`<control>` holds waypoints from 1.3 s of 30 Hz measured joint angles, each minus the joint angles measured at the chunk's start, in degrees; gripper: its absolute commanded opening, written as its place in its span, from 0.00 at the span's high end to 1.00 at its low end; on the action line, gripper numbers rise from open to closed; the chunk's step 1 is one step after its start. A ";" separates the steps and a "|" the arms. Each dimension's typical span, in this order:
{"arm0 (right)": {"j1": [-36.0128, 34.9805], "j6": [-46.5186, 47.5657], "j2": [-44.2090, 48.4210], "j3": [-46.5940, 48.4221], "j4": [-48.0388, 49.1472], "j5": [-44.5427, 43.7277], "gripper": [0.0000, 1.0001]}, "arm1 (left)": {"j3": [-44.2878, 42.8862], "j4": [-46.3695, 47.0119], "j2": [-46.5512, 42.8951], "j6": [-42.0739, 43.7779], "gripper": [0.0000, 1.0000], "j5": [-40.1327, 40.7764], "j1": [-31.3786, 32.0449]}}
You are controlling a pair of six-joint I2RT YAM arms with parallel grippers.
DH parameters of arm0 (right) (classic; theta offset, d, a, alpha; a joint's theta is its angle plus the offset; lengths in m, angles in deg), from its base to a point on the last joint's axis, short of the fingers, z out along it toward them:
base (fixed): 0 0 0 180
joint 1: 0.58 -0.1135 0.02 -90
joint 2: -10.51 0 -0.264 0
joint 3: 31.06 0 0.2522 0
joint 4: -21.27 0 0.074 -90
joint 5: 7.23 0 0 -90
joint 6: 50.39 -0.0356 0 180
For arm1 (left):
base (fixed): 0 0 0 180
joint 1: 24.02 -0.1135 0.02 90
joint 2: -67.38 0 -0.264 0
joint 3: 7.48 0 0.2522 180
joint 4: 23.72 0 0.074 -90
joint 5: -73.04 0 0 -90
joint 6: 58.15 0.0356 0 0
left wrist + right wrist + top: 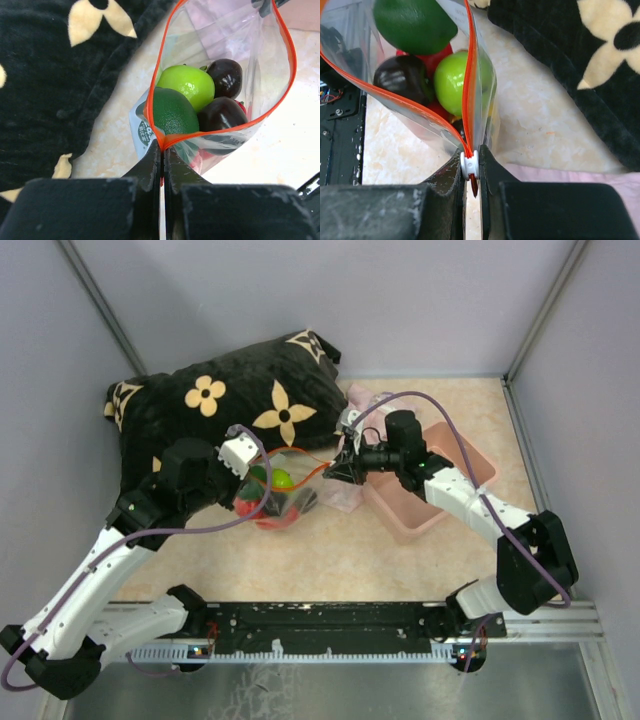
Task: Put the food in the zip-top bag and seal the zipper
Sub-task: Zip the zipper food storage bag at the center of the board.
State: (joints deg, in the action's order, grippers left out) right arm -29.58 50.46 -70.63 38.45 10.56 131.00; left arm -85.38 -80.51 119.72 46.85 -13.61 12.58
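Observation:
The zip-top bag (290, 490) lies in front of the pillow with its mouth open, held between both grippers. Inside it are food pieces: a lime green fruit (186, 85), a dark green one (172, 114), two dark brown ones (226, 76) and two red ones (437, 55). My left gripper (163, 149) is shut on the bag's corner, where the orange-red zipper (155, 75) ends. My right gripper (471, 161) is shut on the white slider (470, 165) at the zipper's other end (466, 80). In the top view the left gripper (262, 480) and the right gripper (338, 470) are at opposite ends of the bag.
A black pillow (220, 400) with cream flowers lies close behind and left of the bag. A pink plastic bin (440, 495) sits under the right arm. A pale pink cloth (365, 405) lies behind the bin. Grey walls close in the back and sides.

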 measured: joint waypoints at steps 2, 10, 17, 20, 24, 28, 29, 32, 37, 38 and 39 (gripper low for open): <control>0.00 -0.39 0.00 -0.37 1.09 0.81 1.00 | 1.05 -0.76 0.07 -0.04 1.00 0.22 0.00; 0.02 2.14 -0.02 -2.19 3.39 4.98 0.81 | 4.24 -2.34 0.61 -0.24 1.00 1.53 0.00; 0.02 7.45 0.00 -4.46 3.48 8.13 0.73 | 4.63 -1.92 -2.21 -0.24 1.00 1.60 0.00; 0.04 8.92 0.00 -5.66 3.78 8.90 0.69 | 4.76 -1.92 -2.21 -0.22 1.00 1.70 0.00; 0.35 10.23 0.09 -6.97 4.50 10.38 0.65 | 5.14 -1.75 -2.21 -0.22 1.00 2.08 0.00; 1.25 10.45 1.46 -9.29 7.19 11.72 0.64 | 5.31 -1.53 -2.21 -0.22 1.00 2.43 0.00; 1.42 10.12 1.84 -9.75 8.44 11.96 0.64 | 5.35 -1.53 -2.21 -0.22 1.00 2.45 0.00; 1.49 8.83 2.40 -10.84 12.41 12.55 0.65 | 5.40 -1.53 -2.21 -0.22 1.00 2.47 0.00; 1.49 4.63 2.08 -11.23 19.61 13.55 0.71 | 5.42 -1.49 -2.21 -0.22 1.00 2.45 0.00; 1.49 3.85 1.86 -11.23 21.09 13.77 0.74 | 5.44 -1.49 -2.21 -0.22 1.00 2.45 0.00; 1.49 3.21 1.60 -11.23 22.25 13.90 0.79 | 5.49 -1.44 -2.23 -0.20 1.00 2.45 0.00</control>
State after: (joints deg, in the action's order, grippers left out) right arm -28.09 53.67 -69.04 27.21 32.81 144.90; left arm -79.89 -81.95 117.49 46.66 -11.16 12.58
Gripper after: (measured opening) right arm 0.303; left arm 0.011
